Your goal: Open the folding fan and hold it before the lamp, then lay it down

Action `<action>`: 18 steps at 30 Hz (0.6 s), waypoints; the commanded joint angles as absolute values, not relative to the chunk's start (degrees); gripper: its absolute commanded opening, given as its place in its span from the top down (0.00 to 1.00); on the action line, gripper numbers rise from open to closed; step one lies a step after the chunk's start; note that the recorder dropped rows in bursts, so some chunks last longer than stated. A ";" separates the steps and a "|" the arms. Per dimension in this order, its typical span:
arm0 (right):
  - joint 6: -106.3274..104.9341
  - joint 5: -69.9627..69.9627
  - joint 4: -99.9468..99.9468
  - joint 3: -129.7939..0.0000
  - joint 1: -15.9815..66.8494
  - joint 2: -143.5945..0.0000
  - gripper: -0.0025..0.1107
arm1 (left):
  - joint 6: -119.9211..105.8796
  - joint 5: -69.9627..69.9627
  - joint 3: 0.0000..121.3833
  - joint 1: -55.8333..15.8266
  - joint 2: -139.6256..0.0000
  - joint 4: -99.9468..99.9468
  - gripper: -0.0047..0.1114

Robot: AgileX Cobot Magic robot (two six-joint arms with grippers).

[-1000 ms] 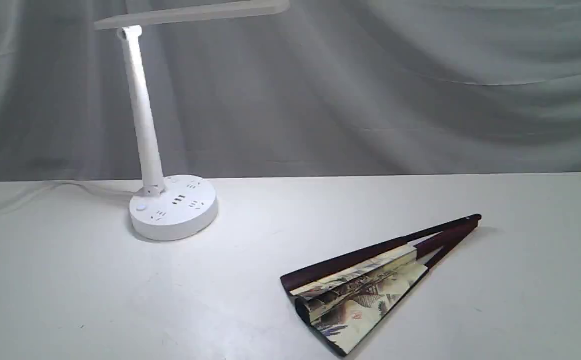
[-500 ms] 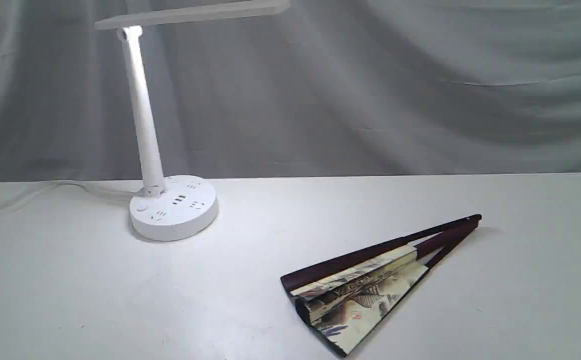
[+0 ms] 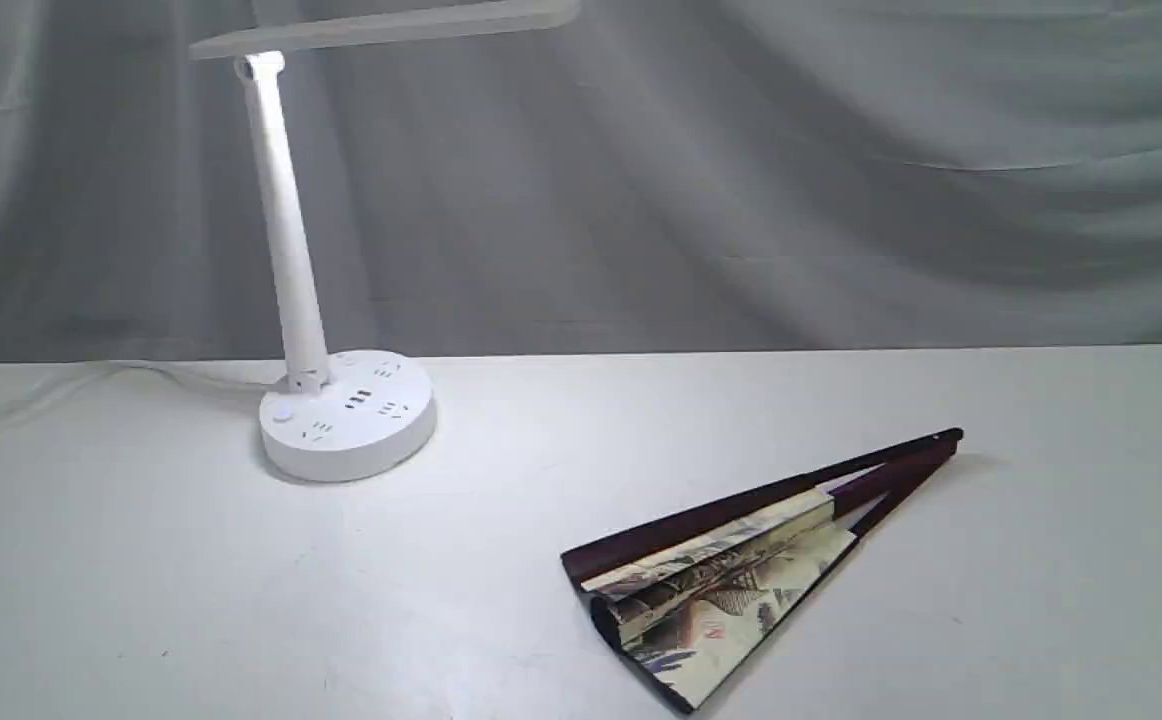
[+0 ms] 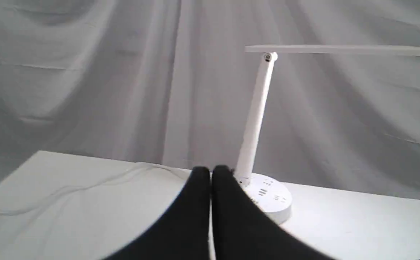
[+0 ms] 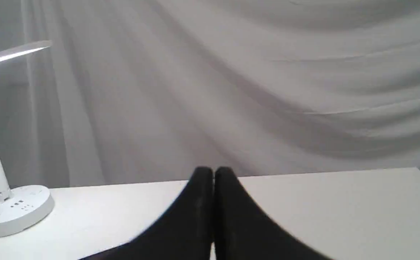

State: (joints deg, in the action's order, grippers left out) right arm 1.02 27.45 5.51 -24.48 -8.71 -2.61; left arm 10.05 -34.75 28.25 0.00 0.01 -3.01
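Where the white tabletop (image 3: 141, 580) is surveyed from the exterior view, two items are recorded. Item one: a white desk lamp (image 3: 345, 415) with a round socketed base, a slim tapering stem and a flat bar head, stood toward the left rear of the table, its pale cable (image 3: 91, 378) trailed off to the left. Item two: a folding fan (image 3: 731, 580) of cream pleated paper painted with a landscape, with dark maroon wooden ribs and guards, laid flat toward the right front, well apart from the lamp, only partly spread, its pivot pointed to the right rear. A grey draped cloth (image 3: 741, 180) is hung behind. The left gripper (image 4: 211, 171) is seen with black fingers pressed together, nothing held. The right gripper (image 5: 213, 171) is likewise closed and empty.
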 commanded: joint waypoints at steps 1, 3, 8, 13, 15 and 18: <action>1.19 27.30 5.52 -23.43 -8.56 -4.64 0.98 | 10.78 -31.38 27.35 -0.08 0.00 -4.85 0.96; 1.19 27.05 5.52 -22.51 -8.56 -5.89 0.98 | 13.53 -31.62 27.23 -0.08 0.00 -4.85 0.96; 1.19 27.05 5.52 -23.08 -8.56 -10.97 0.98 | 13.67 -33.27 27.47 -0.08 -2.04 -4.85 0.96; 1.19 29.61 5.52 -26.40 -8.56 -18.30 0.98 | 13.23 -36.35 31.09 -0.08 -8.98 -4.85 0.96; 0.78 29.91 5.52 -28.25 -8.56 -21.28 0.98 | 13.05 -37.53 33.55 -0.08 -12.52 -4.85 0.96; -0.37 30.25 5.52 -31.41 -8.56 -26.52 0.93 | 13.05 -41.13 37.07 -0.08 -18.32 -4.85 0.96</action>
State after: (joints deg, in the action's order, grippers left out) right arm 0.73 29.96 5.51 -29.62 -8.71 -24.12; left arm 12.92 -39.40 35.55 0.00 -15.37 -4.73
